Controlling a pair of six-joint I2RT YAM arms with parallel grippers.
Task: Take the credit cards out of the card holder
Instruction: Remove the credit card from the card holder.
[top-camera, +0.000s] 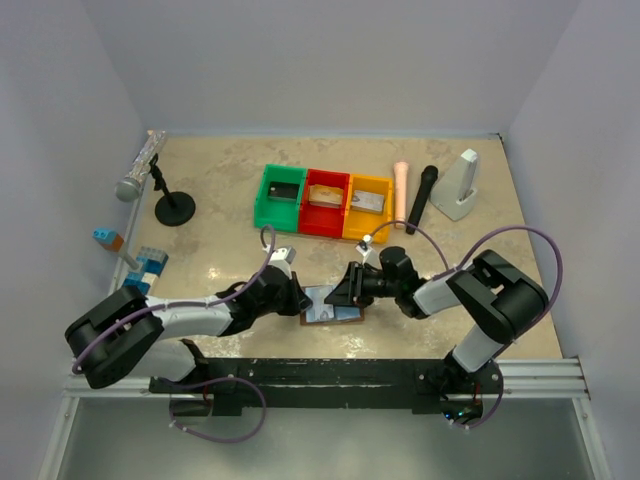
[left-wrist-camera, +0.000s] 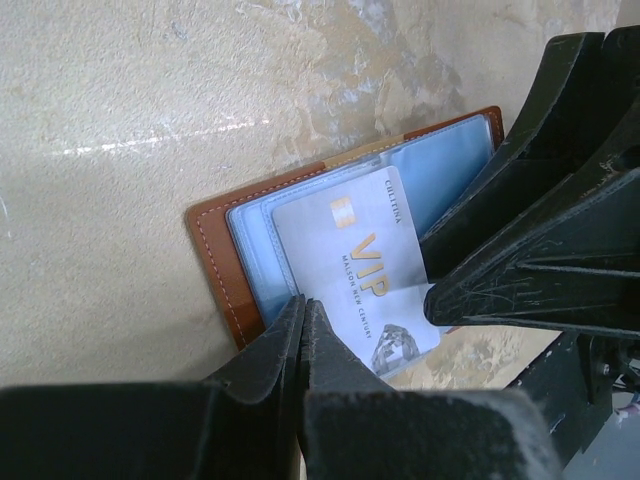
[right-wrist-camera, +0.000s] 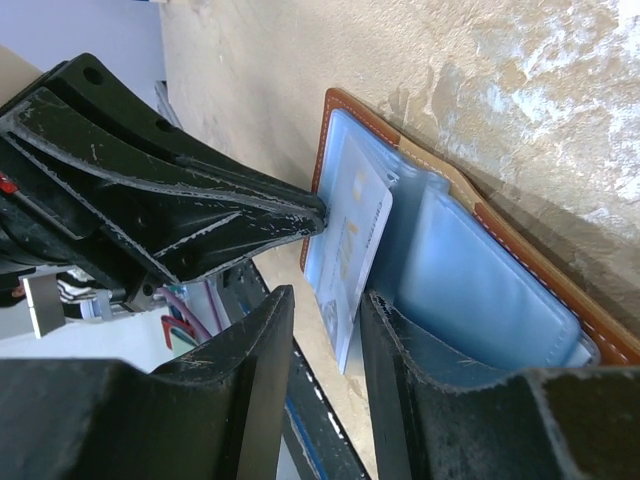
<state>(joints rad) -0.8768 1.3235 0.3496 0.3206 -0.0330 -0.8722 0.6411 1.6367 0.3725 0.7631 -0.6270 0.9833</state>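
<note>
The brown card holder (top-camera: 338, 317) lies open on the table near the front edge, its grey-blue pockets (right-wrist-camera: 480, 285) facing up. A silvery VIP credit card (left-wrist-camera: 360, 265) lies out of the pockets on the holder's left half. My left gripper (left-wrist-camera: 303, 302) is shut, its tip pressing on the holder's left lining beside the card. My right gripper (right-wrist-camera: 325, 315) is open, and the card's free edge (right-wrist-camera: 352, 250) lies between its fingers, nearer the right one and not clamped. The green (top-camera: 279, 197), red (top-camera: 325, 203) and yellow (top-camera: 366, 209) bins each hold a card.
The three bins stand in a row behind the holder. A microphone on a stand (top-camera: 140, 170) and blue blocks (top-camera: 146, 268) are at the left. A pink cylinder (top-camera: 401, 190), a black stick (top-camera: 422, 198) and a white object (top-camera: 460, 185) lie at the back right.
</note>
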